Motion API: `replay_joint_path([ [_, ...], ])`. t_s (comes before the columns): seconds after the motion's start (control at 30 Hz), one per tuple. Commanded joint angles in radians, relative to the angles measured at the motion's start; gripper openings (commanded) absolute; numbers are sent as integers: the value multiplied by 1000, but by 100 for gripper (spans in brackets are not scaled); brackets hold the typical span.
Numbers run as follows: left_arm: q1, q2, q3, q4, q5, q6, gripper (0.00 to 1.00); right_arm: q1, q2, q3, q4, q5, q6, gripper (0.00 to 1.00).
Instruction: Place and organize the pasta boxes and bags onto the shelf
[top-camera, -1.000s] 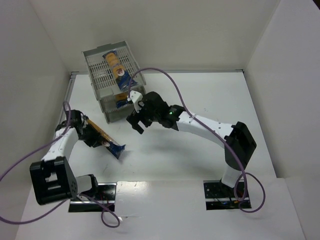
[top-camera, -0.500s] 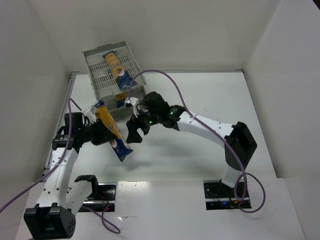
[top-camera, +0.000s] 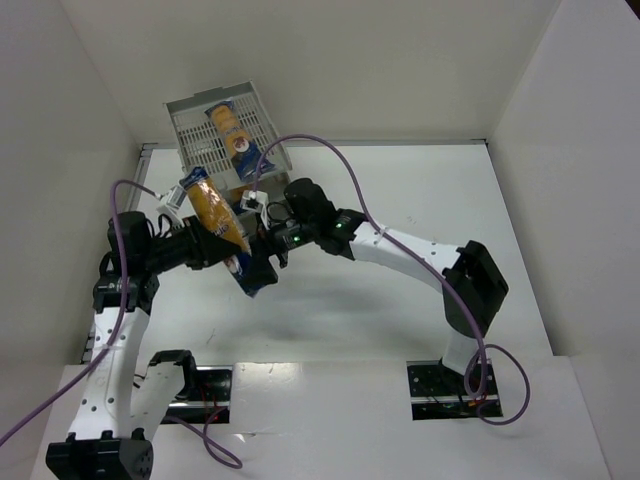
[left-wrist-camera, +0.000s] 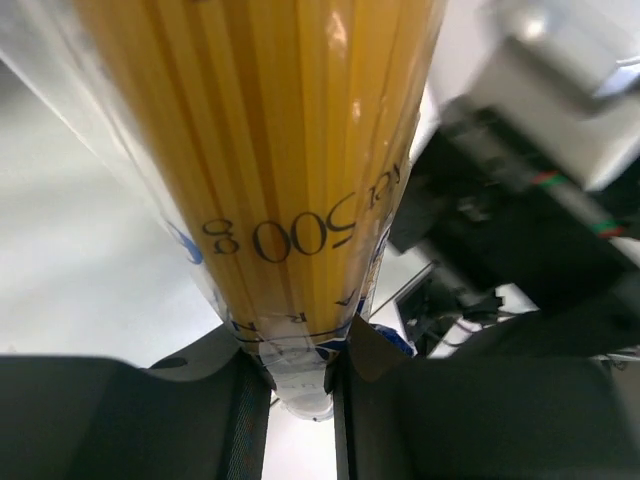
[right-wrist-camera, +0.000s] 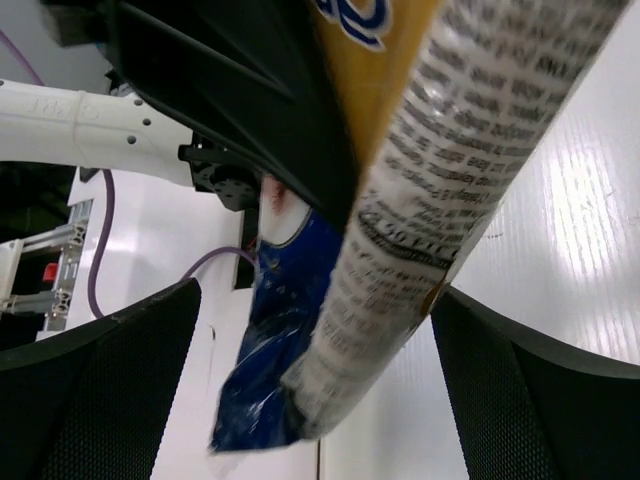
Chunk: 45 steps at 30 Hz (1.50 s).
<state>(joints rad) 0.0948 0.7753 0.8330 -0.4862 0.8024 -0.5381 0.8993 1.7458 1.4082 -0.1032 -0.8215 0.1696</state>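
We are finding the shelf (top-camera: 190, 150) standing at the far left corner of the table (top-camera: 400, 300). One pasta packet (top-camera: 230, 128) is lying on its top tray, running front to back, and a second packet (top-camera: 238, 193) is showing in a lower tier. In front of the shelf, a third packet (top-camera: 215, 215) is hanging slanted above the table in the left gripper (top-camera: 212, 250). Its near end is sitting between the fingers of the right gripper (top-camera: 262, 258), which is reaching in from the right.
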Motion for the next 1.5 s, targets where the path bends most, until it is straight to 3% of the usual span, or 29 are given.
replay_joint_path([
  [0.0,0,-24,69,264,123,-65,0,-5,32,61,94,-47,36,100],
  [0.23,0,-24,48,415,167,-146,0,4,75,106,140,-57,86,98],
  [0.37,0,-33,28,425,178,-155,0,4,96,127,149,-47,100,82],
  [0.43,0,-45,28,413,169,-155,0,4,96,127,149,-18,100,58],
  [0.47,0,-45,17,413,169,-145,0,4,96,127,139,-7,110,53],
  [0.6,0,-45,6,399,158,-145,0,4,87,127,138,-7,110,53],
  [0.73,0,-34,6,399,158,-135,0,4,78,127,129,13,100,16],
  [0.77,0,-34,6,399,158,-135,1,4,78,127,120,13,100,0],
  [0.83,0,-34,-3,374,130,-126,10,4,54,117,120,44,100,0],
  [0.9,0,-34,-12,365,118,-126,54,4,41,92,120,53,90,0],
  [0.93,0,-34,-12,365,104,-126,69,4,41,92,120,53,81,0],
  [1.03,0,-34,-12,354,78,-102,92,4,20,69,111,62,48,0],
  [1.1,0,-34,-12,345,64,-92,99,4,-14,35,88,71,13,0],
  [1.47,0,-44,2,258,-98,46,99,-22,-179,-185,48,101,-93,0],
])
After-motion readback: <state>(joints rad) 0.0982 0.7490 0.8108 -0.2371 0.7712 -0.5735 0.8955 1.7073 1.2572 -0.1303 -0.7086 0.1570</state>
